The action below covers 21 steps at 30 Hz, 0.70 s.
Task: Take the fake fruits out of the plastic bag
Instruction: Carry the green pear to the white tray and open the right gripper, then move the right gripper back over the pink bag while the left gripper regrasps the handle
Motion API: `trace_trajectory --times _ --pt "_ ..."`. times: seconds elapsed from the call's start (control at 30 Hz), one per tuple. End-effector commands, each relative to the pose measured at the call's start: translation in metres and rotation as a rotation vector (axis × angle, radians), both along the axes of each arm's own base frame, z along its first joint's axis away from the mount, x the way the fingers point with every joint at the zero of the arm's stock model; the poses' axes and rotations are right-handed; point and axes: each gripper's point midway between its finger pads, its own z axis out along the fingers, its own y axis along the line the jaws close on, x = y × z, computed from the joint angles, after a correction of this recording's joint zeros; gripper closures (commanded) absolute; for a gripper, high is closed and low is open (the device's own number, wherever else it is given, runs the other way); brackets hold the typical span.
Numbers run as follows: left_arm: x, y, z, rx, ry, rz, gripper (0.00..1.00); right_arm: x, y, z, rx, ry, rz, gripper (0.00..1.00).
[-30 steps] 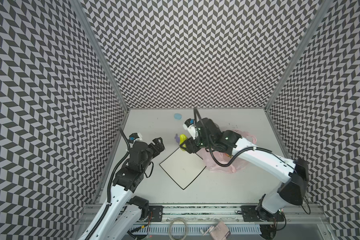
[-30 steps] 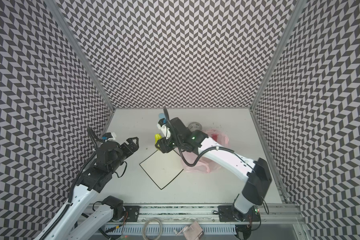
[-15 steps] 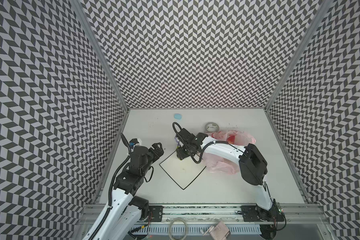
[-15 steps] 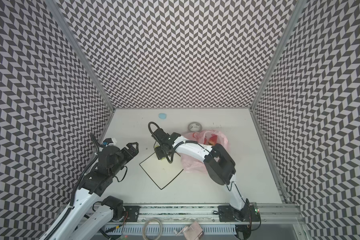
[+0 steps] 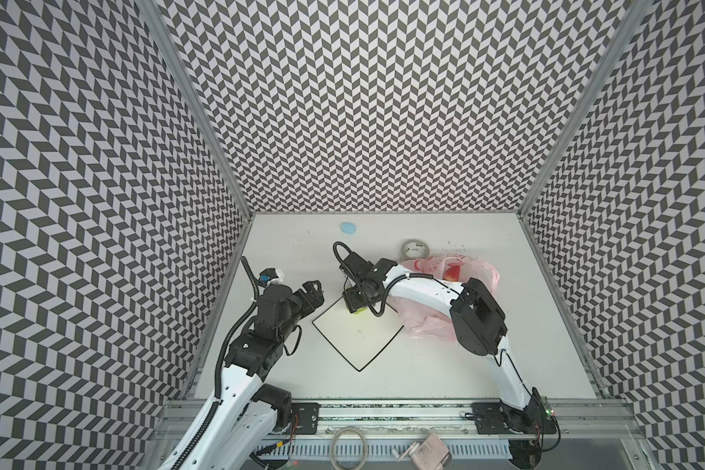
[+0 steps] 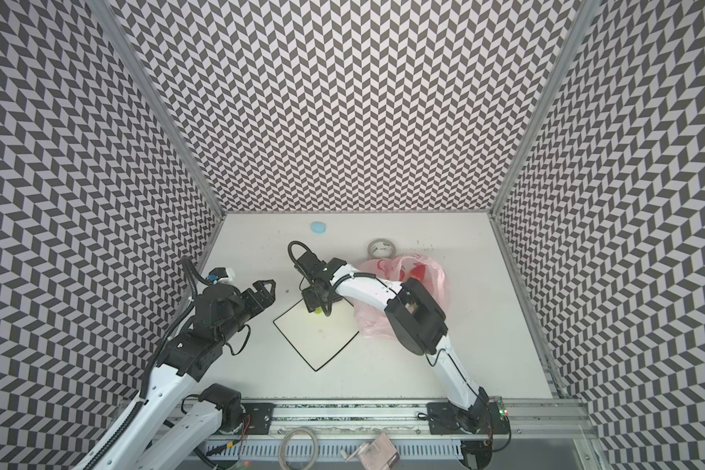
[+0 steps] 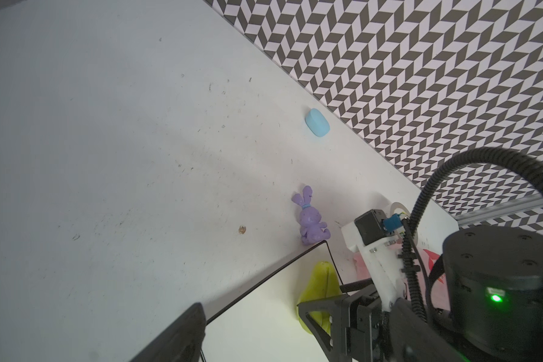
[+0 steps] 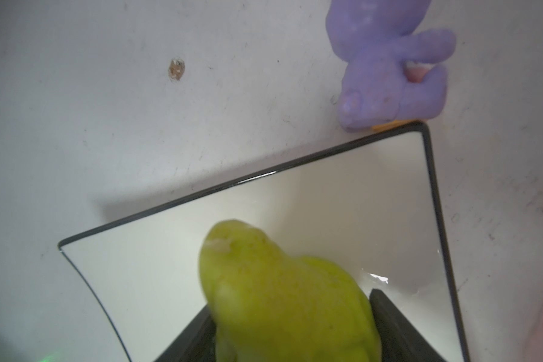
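One fruit is out: the pear (image 8: 282, 297) is down at the plate (image 8: 264, 175), near its far corner, flanked by my right gripper's (image 5: 354, 314) fingers. I cannot tell whether they still pinch it. Red fruit (image 5: 452, 272) shows through the bag (image 5: 428, 323), so I judge most of the job remains. My left gripper (image 5: 312, 291) hangs spread and empty beside the plate. A second ago the right arm held the pear raised; now it's lowered.
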Motion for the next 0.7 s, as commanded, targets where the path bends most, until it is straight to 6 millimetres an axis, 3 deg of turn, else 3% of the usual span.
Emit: trace_trajectory --times 0.0,0.3,0.43,0.53,0.67 --pt "0.005 -0.004 0.02 0.003 -0.06 -0.028 0.08 0.006 0.005 0.012 0.026 -0.024 -0.01 0.24" --pt "0.009 -0.015 0.036 0.011 -0.109 -0.099 0.07 0.009 0.003 0.073 0.123 -0.088 -0.015 0.14" --pt "0.01 -0.025 0.045 0.007 -0.139 -0.155 0.08 0.002 -0.01 0.121 0.185 -0.148 -0.011 0.13" --pt "0.008 -0.036 0.055 0.009 -0.181 -0.21 0.08 -0.009 -0.03 0.162 0.24 -0.21 -0.023 0.14" --pt "0.001 -0.07 0.078 0.024 -0.292 -0.354 0.1 -0.021 -0.086 0.195 0.201 -0.275 -0.133 0.15"
